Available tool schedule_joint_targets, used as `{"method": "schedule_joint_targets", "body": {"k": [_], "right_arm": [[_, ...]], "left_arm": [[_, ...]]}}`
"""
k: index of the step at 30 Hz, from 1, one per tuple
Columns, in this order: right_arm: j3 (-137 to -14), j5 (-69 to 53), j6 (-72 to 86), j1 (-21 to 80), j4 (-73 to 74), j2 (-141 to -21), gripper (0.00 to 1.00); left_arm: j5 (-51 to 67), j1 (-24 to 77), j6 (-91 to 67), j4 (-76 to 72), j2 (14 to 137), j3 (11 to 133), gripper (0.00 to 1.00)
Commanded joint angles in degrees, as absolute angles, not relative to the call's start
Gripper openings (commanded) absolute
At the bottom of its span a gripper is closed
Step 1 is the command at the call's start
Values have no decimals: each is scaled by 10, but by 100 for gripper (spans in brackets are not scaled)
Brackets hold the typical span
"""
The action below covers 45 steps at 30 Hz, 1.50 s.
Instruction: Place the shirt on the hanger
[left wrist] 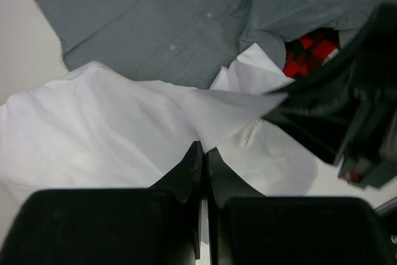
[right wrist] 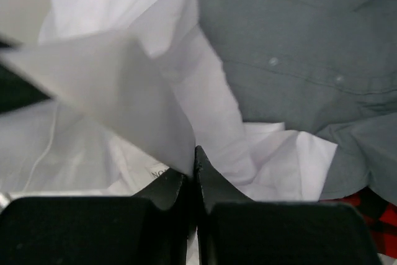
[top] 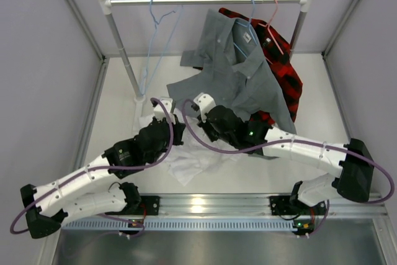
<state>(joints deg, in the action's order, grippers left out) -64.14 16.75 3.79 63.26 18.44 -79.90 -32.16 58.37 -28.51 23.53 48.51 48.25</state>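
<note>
Wrist views show pinched shirt point(right wrist: 105, 85); only overhead view shows hanger point(top: 155, 41).

The right gripper point(right wrist: 195, 155) fills the bottom of the view, its two black fingers point(right wrist: 170, 185) pressed together at the tips with a fold of the white shirt point(right wrist: 205, 110) pinched between them. From the tips a flap of that thin cloth rises toward the left, blurred and close to the lens. A small printed label point(right wrist: 159, 172) shows just beside the left finger. The grey shirt point(right wrist: 291, 23) lies across the upper right, partly under the white one, with two buttons point(right wrist: 273, 61) visible. A plaid shirt point(right wrist: 372, 208) peeks out at the lower right corner. Pale worktop point(right wrist: 18, 4) shows at the upper left.
</note>
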Motion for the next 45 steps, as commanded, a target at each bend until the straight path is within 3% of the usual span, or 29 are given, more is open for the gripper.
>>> {"method": "schedule_joint_targets", "body": {"k": [1, 2, 3, 6, 9, 13, 16, 18, 19, 20, 31, 35, 38, 45], "right_arm": [[-628, 306, 89, 601, 129, -757, 0], [-624, 301, 94, 599, 128, -751, 0], [-621, 274, 96, 597, 129, -739, 0], [-628, 246, 105, 597, 148, -735, 0], [-644, 237, 114, 596, 177, -738, 0], [-669, 236, 123, 593, 216, -752, 0], [-682, 231, 126, 587, 236, -766, 0], [-689, 224, 131, 584, 242, -773, 0], [-690, 221, 134, 582, 243, -776, 0], [-691, 218, 136, 580, 245, -777, 0], [-727, 216, 160, 556, 290, -815, 0], [-745, 231, 184, 553, 315, -828, 0], [-764, 236, 198, 551, 333, -835, 0], [-779, 218, 196, 550, 339, -846, 0]], "left_arm": [[-282, 582, -251, 193, 458, 466, 2], [-263, 583, -236, 154, 456, 454, 12], [-250, 582, -226, 141, 458, 438, 43], [-196, 583, -209, 101, 485, 431, 83], [-185, 584, -194, 72, 525, 431, 91], [-213, 584, -183, 63, 556, 435, 91], [-236, 584, -171, 63, 560, 436, 86], [-248, 585, -158, 65, 556, 436, 76], [-264, 586, -157, 65, 555, 435, 59], [-275, 586, -157, 65, 554, 432, 50], [-357, 609, -135, 102, 564, 454, 66], [-388, 613, -129, 112, 579, 464, 61], [-388, 614, -135, 112, 590, 464, 40], [-378, 614, -137, 82, 614, 460, 53]]}}
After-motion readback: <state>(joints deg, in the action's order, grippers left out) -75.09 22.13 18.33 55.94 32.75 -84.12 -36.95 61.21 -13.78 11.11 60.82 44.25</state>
